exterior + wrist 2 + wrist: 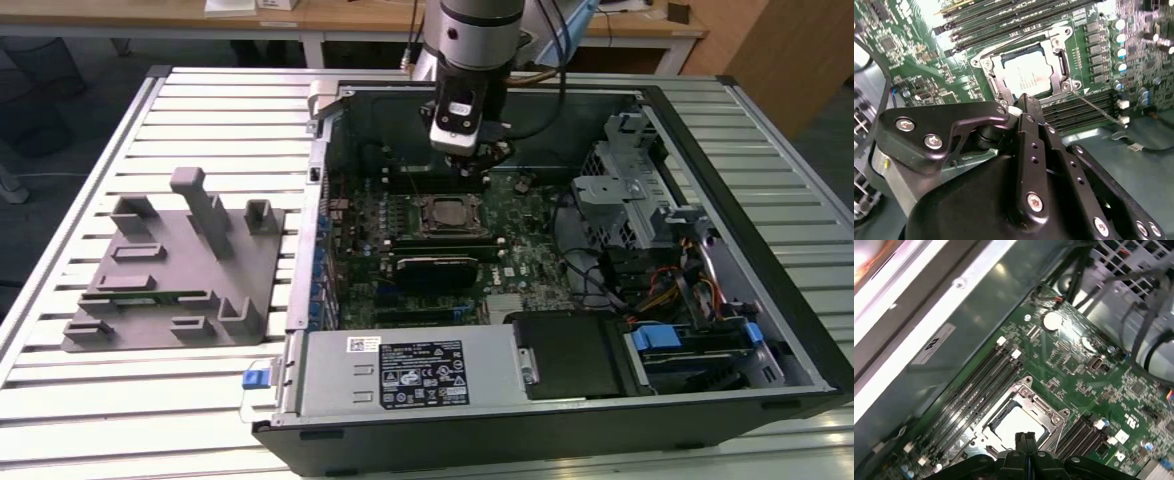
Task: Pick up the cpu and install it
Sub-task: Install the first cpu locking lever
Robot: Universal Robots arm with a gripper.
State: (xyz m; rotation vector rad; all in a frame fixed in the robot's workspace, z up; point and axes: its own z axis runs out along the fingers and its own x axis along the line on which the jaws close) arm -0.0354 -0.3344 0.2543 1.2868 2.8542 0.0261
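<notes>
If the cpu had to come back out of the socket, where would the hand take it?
Judging by its pose: the cpu lies flat, recessed in the socket frame, only its silvery top exposed. Come straight down from above and pinch two opposite edges where the frame leaves gaps; a side approach looks blocked by frame and memory slots.

The arm comes down near vertical from the top of the exterior view, its silver-grey wrist section pointing straight down, with the gripper (470, 150) hanging above the motherboard (454, 240), towards that board's far edge. In both wrist views the two black fingers (1024, 445) are pressed flat together with no gap between them and nothing held, their tips poised just over the board. In the second wrist view the black linkage arms (944, 132) fold in to the closed fingertips (1026, 107).
</notes>
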